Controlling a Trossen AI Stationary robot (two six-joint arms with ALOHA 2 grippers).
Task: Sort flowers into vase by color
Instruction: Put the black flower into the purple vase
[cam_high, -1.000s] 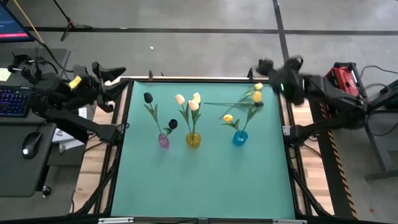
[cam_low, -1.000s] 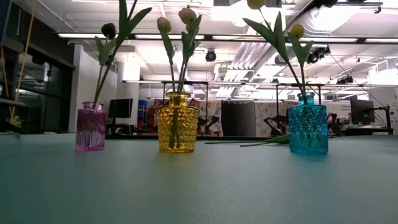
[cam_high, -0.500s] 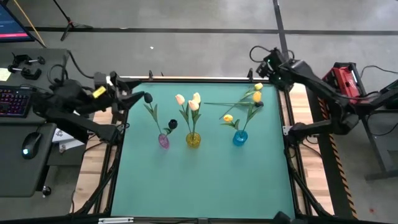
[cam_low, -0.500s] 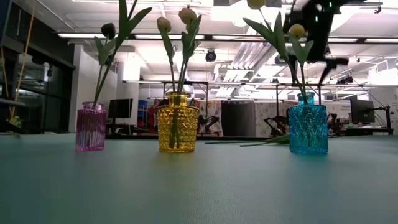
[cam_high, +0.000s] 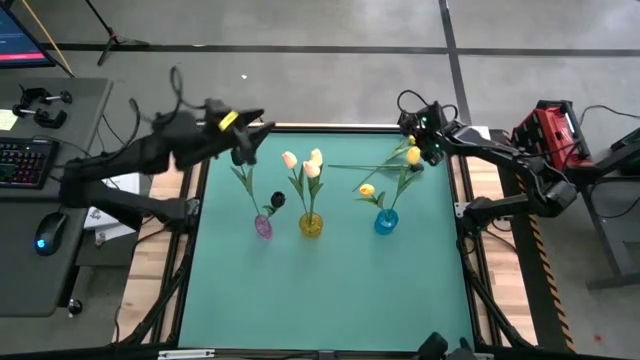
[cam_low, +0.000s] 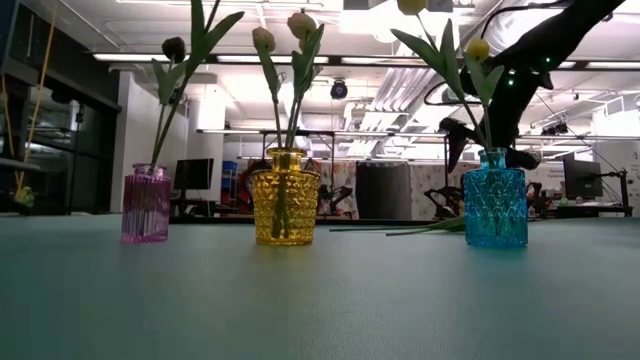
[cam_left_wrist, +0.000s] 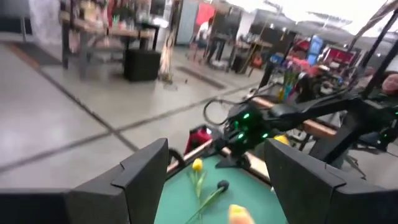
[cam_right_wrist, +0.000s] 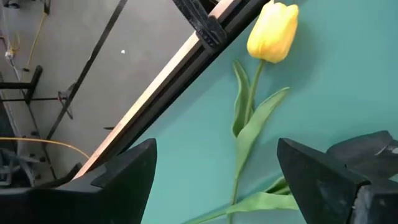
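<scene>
Right tool (cam_high: 421, 131): fingers spread wide, nothing between them, touching nothing. It hangs over the upper right corner of the tabletop (cam_high: 330, 290), just above a loose yellow tulip (cam_high: 416, 140). In the right wrist view the two fingers (cam_right_wrist: 124, 174) flank that tulip's stem, with the bud (cam_right_wrist: 272, 32) ahead of them, flat on the green surface near the tabletop's edge rail. Right arm reaches in from the right edge of the high view, forearm slanting up and left. In the low view it shows dark behind the blue vase (cam_low: 494, 210).

Left tool (cam_high: 250, 143): fingers also spread, empty. It sits at the upper left corner of the tabletop, close beside a black bud (cam_high: 238, 157) but apart from it. Left arm stretches from the left of the frame, angled up and right. Its wrist view looks across the tabletop toward the right arm.

Counts, high view:
- Vases: 3, in a row across the middle. Purple vase (cam_high: 263, 227) left, yellow vase (cam_high: 311, 224) centre, blue vase right.
- Black tulips: 2 in the purple vase. A third dark bud (cam_high: 417, 167) lies loose at upper right, near the loose yellow one.
- Cream-peach tulips (cam_high: 311, 170): 3, all in the yellow vase.
- Yellow tulips: 2 in the blue vase, one bud low (cam_high: 367, 190), one higher. Plus the 1 loose.

The loose stems lie on the tabletop, pointing left from the buds, behind the blue vase in the low view (cam_low: 400, 229).
</scene>
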